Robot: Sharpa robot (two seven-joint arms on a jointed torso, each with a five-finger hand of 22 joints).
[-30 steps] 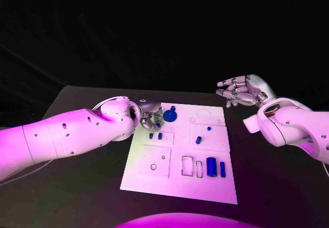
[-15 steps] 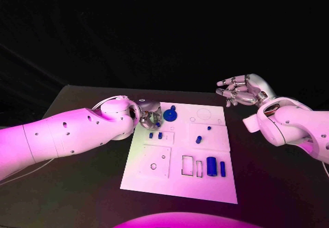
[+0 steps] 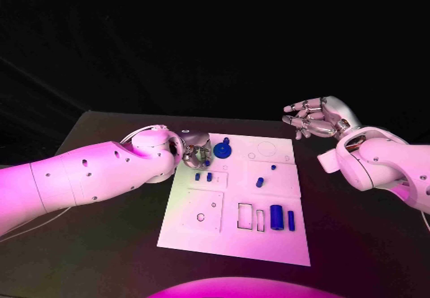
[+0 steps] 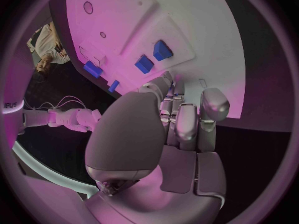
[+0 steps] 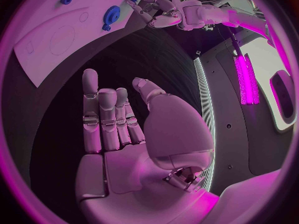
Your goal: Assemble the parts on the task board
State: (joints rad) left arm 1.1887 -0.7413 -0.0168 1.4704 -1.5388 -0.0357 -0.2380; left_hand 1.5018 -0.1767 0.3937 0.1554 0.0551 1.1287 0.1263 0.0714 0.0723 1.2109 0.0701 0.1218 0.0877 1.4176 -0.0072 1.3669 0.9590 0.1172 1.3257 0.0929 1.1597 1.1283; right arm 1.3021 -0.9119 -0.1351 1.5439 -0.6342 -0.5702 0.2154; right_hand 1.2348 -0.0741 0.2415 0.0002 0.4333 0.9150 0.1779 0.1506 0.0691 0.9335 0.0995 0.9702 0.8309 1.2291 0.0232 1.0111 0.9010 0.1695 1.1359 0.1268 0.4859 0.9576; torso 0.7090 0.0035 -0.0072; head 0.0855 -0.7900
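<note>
The white task board (image 3: 235,239) lies in the middle of the black table. My left hand (image 3: 196,154) is low over the board's far left corner with its fingers curled down (image 4: 181,119). It pinches a small blue part (image 3: 204,162) at its fingertips, which also shows in the right wrist view (image 5: 133,0). A blue gear (image 3: 222,149) sits just right of that hand. My right hand (image 3: 314,119) is raised beyond the board's far right corner. Its palm (image 5: 134,164) is bare, its fingers are apart, and it holds nothing.
Two short blue pegs (image 3: 203,177) stand close to my left hand, seen also from the left wrist (image 4: 153,56). Two more small blue parts (image 3: 260,182) lie mid-board. Two blue bars (image 3: 282,218) rest by rectangular slots near the right edge.
</note>
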